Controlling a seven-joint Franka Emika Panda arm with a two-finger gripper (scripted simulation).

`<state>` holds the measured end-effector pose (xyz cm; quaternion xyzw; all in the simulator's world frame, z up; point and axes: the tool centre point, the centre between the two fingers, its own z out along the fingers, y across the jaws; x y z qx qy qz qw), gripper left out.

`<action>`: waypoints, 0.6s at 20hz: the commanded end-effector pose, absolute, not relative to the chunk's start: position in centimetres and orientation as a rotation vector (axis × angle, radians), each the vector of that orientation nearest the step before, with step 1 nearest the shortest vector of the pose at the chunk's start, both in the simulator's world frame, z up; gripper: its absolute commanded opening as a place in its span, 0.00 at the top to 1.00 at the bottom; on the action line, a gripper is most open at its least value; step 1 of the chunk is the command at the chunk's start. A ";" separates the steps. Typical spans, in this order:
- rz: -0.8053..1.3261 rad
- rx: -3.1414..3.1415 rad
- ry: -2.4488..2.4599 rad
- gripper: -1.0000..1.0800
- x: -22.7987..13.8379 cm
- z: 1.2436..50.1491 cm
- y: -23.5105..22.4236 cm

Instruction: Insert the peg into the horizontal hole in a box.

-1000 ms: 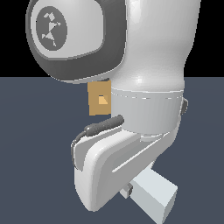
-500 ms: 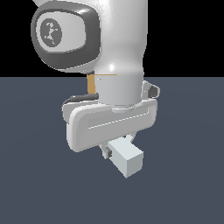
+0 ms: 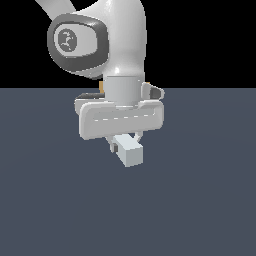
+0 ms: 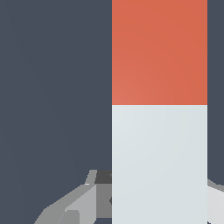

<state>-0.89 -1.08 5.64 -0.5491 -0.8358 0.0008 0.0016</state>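
Observation:
My gripper [image 3: 125, 142] is shut on the peg [image 3: 130, 151], whose pale grey-white end points toward the exterior camera below the white hand. In the wrist view the peg [image 4: 159, 162] fills the frame lengthwise, its red-orange end part [image 4: 159, 52] farthest from the grey fingers [image 4: 74, 205] that flank the pale part. Of the tan box only a thin sliver [image 3: 101, 86] shows behind the arm's wrist. The hole is hidden by the arm.
The white arm and its grey joint cap [image 3: 77, 44] block most of the upper middle of the exterior view. The dark blue-grey floor [image 3: 210, 200] stretches around the peg on all sides.
The hand has turned from tilted to level, and the peg has moved up and toward the exterior view's left. The box face and its hole, visible a second ago, are now covered by the arm.

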 end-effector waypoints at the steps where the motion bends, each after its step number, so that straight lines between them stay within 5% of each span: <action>1: 0.000 -1.775 -2.591 1.00 -1.1 6.2 0.8; 12: 0.000 -1.941 -2.470 1.00 -1.4 7.5 7.3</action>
